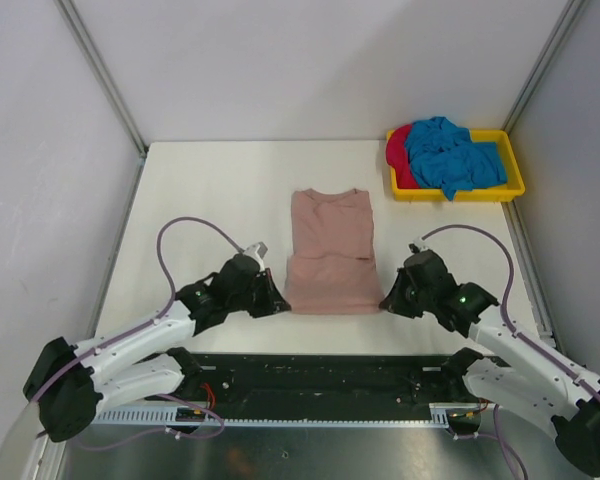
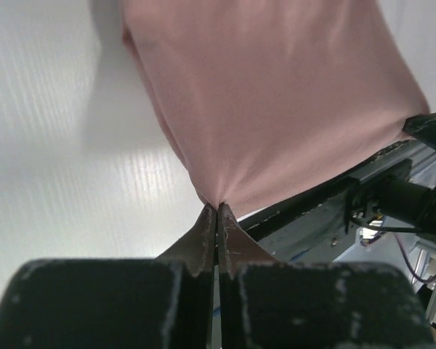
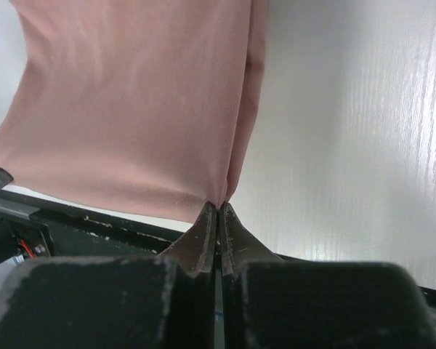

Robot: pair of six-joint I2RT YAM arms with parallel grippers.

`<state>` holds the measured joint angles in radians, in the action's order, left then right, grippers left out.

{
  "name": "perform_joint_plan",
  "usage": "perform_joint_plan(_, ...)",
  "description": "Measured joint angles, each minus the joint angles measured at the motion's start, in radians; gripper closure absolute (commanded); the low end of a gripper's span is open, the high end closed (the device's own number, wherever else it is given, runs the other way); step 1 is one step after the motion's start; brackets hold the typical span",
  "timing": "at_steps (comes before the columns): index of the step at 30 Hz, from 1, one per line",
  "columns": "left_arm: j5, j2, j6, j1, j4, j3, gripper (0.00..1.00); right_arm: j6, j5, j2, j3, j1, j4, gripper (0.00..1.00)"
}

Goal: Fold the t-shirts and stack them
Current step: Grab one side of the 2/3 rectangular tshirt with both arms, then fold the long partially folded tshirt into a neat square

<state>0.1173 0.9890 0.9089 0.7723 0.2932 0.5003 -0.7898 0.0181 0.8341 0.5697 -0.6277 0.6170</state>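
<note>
From above, we see the pink t-shirt [image 1: 330,250] mid-table, its near end lifted, with the left gripper [image 1: 280,303] and right gripper [image 1: 388,300] at its near corners. The left wrist shows jaws pinched on a hem corner. The right wrist shows likewise, and we judge the cloth light and limp, best held by its corners.

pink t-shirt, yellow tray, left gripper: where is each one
pink t-shirt [image 1: 330,245]: top external view, middle of the cloth.
yellow tray [image 1: 458,194]: top external view, its near wall.
left gripper [image 2: 217,211]: left wrist view, between its fingertips, pinched on the shirt's corner.
</note>
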Motion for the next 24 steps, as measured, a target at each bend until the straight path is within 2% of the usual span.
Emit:
perform_joint_plan(6,-0.016,0.020,-0.013,-0.056,0.064,0.164,1.00,0.032,-0.037,0.061,0.145,0.027,0.039,1.00)
perform_joint_plan(10,-0.007,0.143,-0.051,-0.153,0.077,0.314,1.00,0.077,-0.026,0.180,0.261,0.113,0.007,1.00)
perform_joint_plan(17,0.029,0.506,-0.135,-0.299,0.087,0.684,1.00,0.154,0.026,0.510,0.514,0.251,-0.111,1.00)
perform_joint_plan(24,0.082,1.041,-0.200,-0.401,0.063,1.184,1.00,0.182,0.080,0.988,0.806,0.360,-0.313,1.00)
